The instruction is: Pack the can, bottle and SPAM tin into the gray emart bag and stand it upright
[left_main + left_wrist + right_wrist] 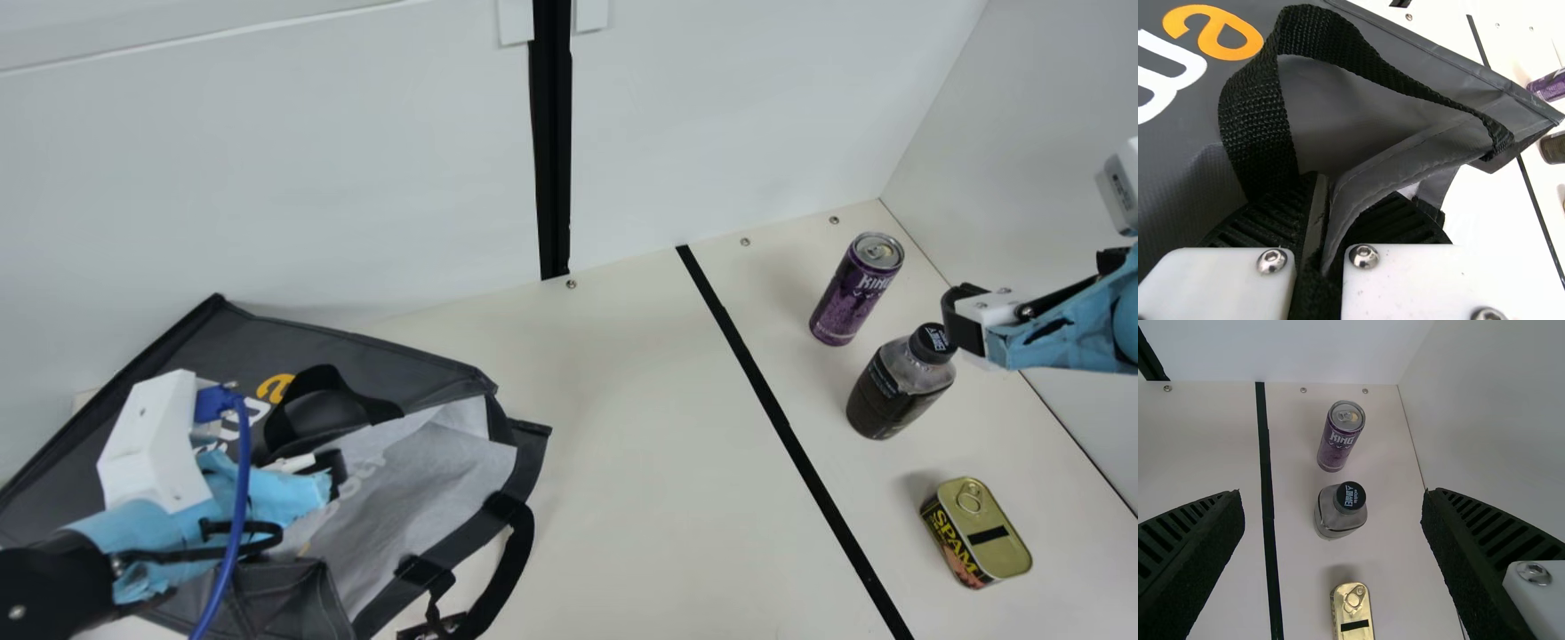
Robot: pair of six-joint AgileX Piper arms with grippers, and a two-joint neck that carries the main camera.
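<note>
Gray First: Anchoring the emart bag (400,364) for Packing

Pinches the bag's folded edge in the left gripper (1328,200), with fingers closed on the fabric beside a black strap (1258,127), likely to stop the limp material from sliding or collapsing during loading. Has it slumped on the bench (622,444), not upright, with pale lining (427,453) toward the goods. Sports spread fingers on the right gripper (1333,495), poised around or above the bottle (898,387), apparently to straddle its dark cap (933,343) for a grasp. Presents the can (851,298) standing on one side of the bottle and the SPAM tin (978,533) lid up on the other, apart enough for separate picks. Leaves all three to pack; risks nudging the nearby can.
</note>
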